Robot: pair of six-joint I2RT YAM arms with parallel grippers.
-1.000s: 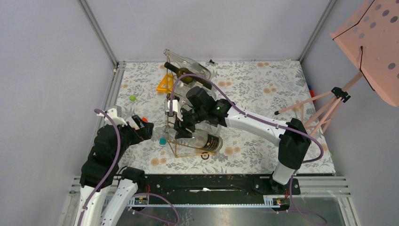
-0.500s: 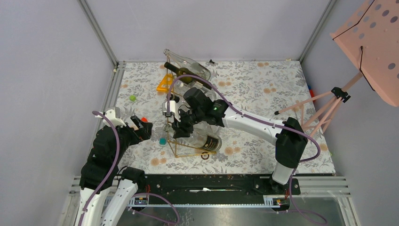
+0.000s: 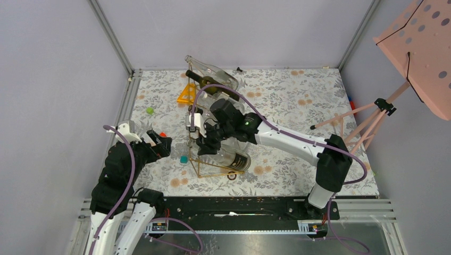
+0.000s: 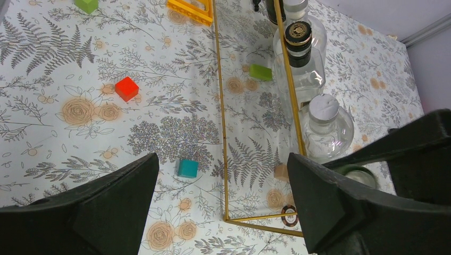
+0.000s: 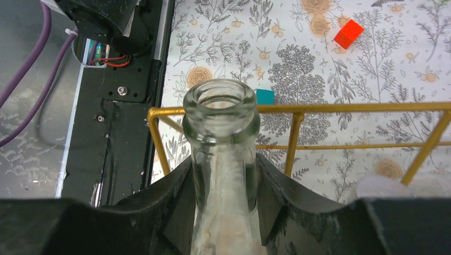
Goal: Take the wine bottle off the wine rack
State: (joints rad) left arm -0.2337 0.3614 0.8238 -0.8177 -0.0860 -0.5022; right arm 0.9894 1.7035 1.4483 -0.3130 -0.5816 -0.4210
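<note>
Gripping is judged to be the step in hand: in the right wrist view the neck of a clear, uncapped wine bottle [image 5: 220,133] is pinched by the right gripper [image 5: 222,183], whose jaws are pressed against the glass on both sides just below the lip. The bottle has not yet been taken off; it is lodged in the gold wire wine rack [image 5: 340,108], and two of the rack's bars are seen just beyond its mouth. From the top camera the bottle's body is mostly in view below the right gripper, at the bottom of the rack. Other bottles are held in the same rack, among them a black-capped bottle [image 4: 298,37] higher up.

The left gripper [image 4: 223,204] is held with its jaws spread wide and nothing between them, above the patterned table [image 4: 64,58] and just to the left of the rack, near a teal cube [image 4: 186,168].

For the next move, the bottle would need to be lifted up and back to the right, so that the wires are cleared and the rack and the neighbouring bottles are not dragged along. As only the smooth neck is held, a slow pull is advised
</note>
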